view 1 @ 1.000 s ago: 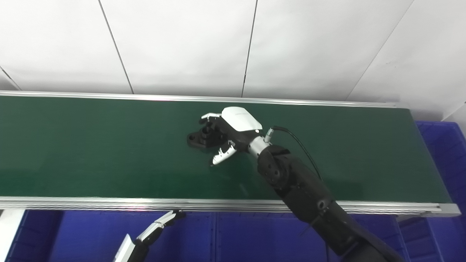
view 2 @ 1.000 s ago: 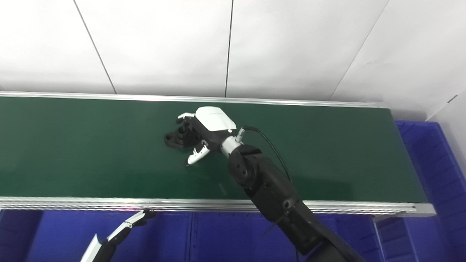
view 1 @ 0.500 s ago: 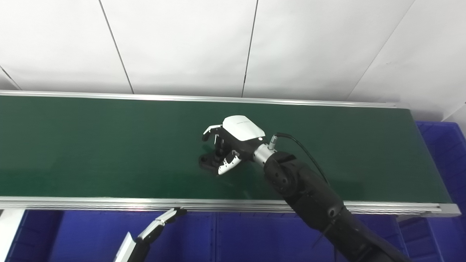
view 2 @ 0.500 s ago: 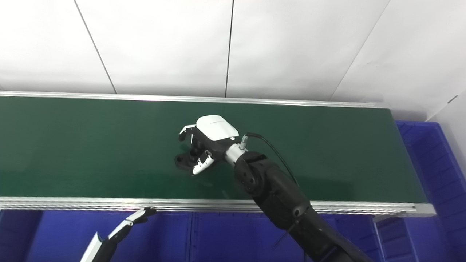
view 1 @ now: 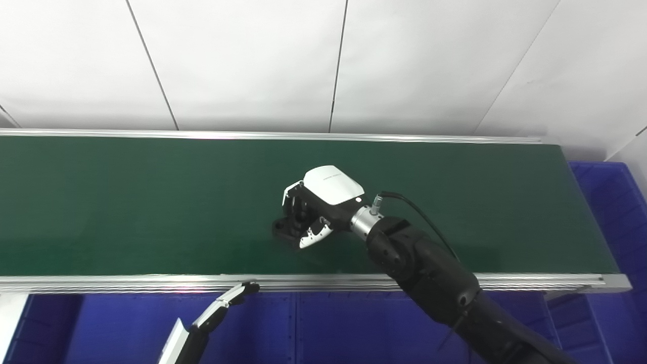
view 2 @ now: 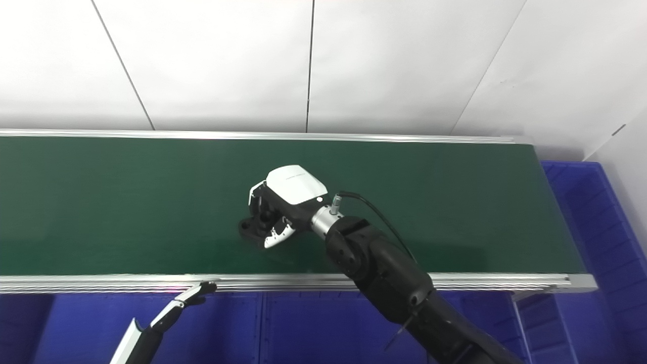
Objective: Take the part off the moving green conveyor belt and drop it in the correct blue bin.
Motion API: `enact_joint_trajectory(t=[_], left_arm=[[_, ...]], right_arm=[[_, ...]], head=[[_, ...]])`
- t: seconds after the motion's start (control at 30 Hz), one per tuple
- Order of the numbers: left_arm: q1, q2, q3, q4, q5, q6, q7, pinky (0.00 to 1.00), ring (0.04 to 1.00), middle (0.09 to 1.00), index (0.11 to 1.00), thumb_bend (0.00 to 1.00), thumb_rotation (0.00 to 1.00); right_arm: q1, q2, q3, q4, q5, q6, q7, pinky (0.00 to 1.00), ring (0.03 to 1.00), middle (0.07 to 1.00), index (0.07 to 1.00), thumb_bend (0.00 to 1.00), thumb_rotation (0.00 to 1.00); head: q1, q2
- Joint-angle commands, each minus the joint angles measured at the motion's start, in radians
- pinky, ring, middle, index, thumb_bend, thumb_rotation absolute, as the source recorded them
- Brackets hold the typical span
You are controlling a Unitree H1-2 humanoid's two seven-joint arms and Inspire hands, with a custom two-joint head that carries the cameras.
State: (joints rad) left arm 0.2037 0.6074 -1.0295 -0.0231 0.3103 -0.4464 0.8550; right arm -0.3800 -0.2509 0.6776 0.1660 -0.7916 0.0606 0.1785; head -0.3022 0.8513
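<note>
A black part (view 1: 281, 228) lies near the middle of the green conveyor belt (view 1: 126, 202), toward its front edge. My right hand (view 1: 321, 202), with a white back and black palm, is over the part, its fingers curled round it and the thumb (view 1: 314, 236) pressed against its near side. Most of the part is hidden by the hand. Whether the part still touches the belt is not visible. My left hand (view 1: 217, 311) is low at the front, below the belt's rail, fingers stretched out straight and holding nothing.
A long blue bin (view 1: 354, 328) runs along the front under the belt's aluminium rail (view 1: 101, 283). Another blue bin (view 1: 621, 212) stands at the belt's right end. Behind the belt rises a white panelled wall.
The right hand has come toward the front edge with the part and its fingers have closed tighter round it. The camera has shifted a little. The left hand has barely moved.
</note>
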Motion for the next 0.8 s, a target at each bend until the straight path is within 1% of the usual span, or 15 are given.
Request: enact_joint_trajectory(t=[0.0,0.03,0.17,0.23,0.33,0.4,0.43,0.47,0.5,0.53,0.6,0.63,0.67,0.77], left_arm=[[0.008,0.000,0.007,-0.027,0.015,-0.023,0.011,0.78,0.853,0.877,0.839,0.62,0.28],[0.009,-0.001,0.009,-0.028,0.017,-0.023,0.010,0.78,0.846,0.872,0.834,0.63,0.27],[0.009,-0.001,0.011,-0.026,0.024,-0.023,0.013,0.78,0.845,0.870,0.834,0.62,0.27],[0.010,-0.002,0.015,-0.029,0.016,-0.023,0.006,0.78,0.847,0.871,0.832,0.62,0.26],[0.016,-0.004,0.022,-0.037,-0.003,-0.024,-0.012,0.78,0.849,0.870,0.828,0.62,0.25],[0.017,-0.004,0.025,-0.037,-0.001,-0.024,-0.014,0.78,0.849,0.871,0.830,0.62,0.26],[0.017,-0.003,0.026,-0.037,0.000,-0.024,-0.015,0.77,0.848,0.872,0.830,0.62,0.26],[0.018,-0.003,0.029,-0.038,0.001,-0.024,-0.020,0.77,0.848,0.872,0.830,0.62,0.26],[0.020,-0.002,0.031,-0.040,0.002,-0.024,-0.024,0.78,0.849,0.874,0.832,0.62,0.26],[0.022,-0.001,0.034,-0.042,0.002,-0.024,-0.027,0.78,0.849,0.874,0.833,0.62,0.26],[0.024,0.001,0.035,-0.048,-0.007,-0.023,-0.034,0.78,0.851,0.875,0.834,0.62,0.25],[0.025,0.002,0.036,-0.051,-0.010,-0.023,-0.036,0.78,0.850,0.874,0.832,0.62,0.24],[0.027,0.003,0.041,-0.053,-0.013,-0.023,-0.041,0.78,0.849,0.873,0.831,0.62,0.24],[0.035,0.006,0.054,-0.067,-0.013,-0.023,-0.053,0.78,0.848,0.871,0.830,0.62,0.23]], right_arm=[[0.038,0.000,0.018,-0.003,-0.025,-0.024,0.019,0.36,0.390,0.506,0.526,0.51,0.00],[0.045,0.001,0.009,-0.017,-0.018,-0.019,0.018,0.35,0.385,0.502,0.531,0.51,0.00],[0.071,0.008,-0.032,-0.089,0.007,-0.010,0.014,0.32,0.367,0.481,0.551,0.51,0.00],[0.092,0.013,-0.060,-0.143,0.008,0.000,0.010,0.28,0.350,0.466,0.554,0.51,0.00],[0.121,0.013,-0.097,-0.263,-0.004,0.041,0.048,0.27,0.346,0.456,0.551,0.51,0.00],[0.139,0.016,-0.123,-0.334,-0.006,0.058,0.071,0.30,0.352,0.459,0.550,0.51,0.00],[0.147,0.018,-0.135,-0.362,-0.007,0.065,0.081,0.29,0.348,0.453,0.547,0.51,0.00],[0.165,0.020,-0.154,-0.412,-0.006,0.075,0.087,0.28,0.346,0.452,0.546,0.51,0.00],[0.182,0.022,-0.171,-0.457,-0.008,0.082,0.091,0.25,0.371,0.483,0.511,0.51,0.00],[0.193,0.024,-0.181,-0.484,-0.010,0.086,0.095,0.22,0.386,0.496,0.494,0.52,0.00],[0.232,0.030,-0.208,-0.564,-0.010,0.108,0.113,0.22,0.390,0.499,0.489,0.52,0.00],[0.251,0.033,-0.220,-0.603,-0.006,0.116,0.121,0.20,0.296,0.483,0.487,0.52,0.00],[0.272,0.034,-0.232,-0.642,-0.002,0.121,0.129,0.19,0.269,0.477,0.486,0.53,0.00],[0.329,0.039,-0.257,-0.730,-0.006,0.122,0.142,0.21,0.274,0.474,0.485,0.53,0.00]], head=[[0.002,0.000],[0.002,0.001],[0.002,0.004],[0.002,0.004],[0.000,0.009],[0.002,0.009],[0.002,0.009],[0.000,0.009],[0.001,0.012],[-0.001,0.016],[-0.001,0.019],[-0.005,0.024],[-0.007,0.025],[-0.014,0.037]])
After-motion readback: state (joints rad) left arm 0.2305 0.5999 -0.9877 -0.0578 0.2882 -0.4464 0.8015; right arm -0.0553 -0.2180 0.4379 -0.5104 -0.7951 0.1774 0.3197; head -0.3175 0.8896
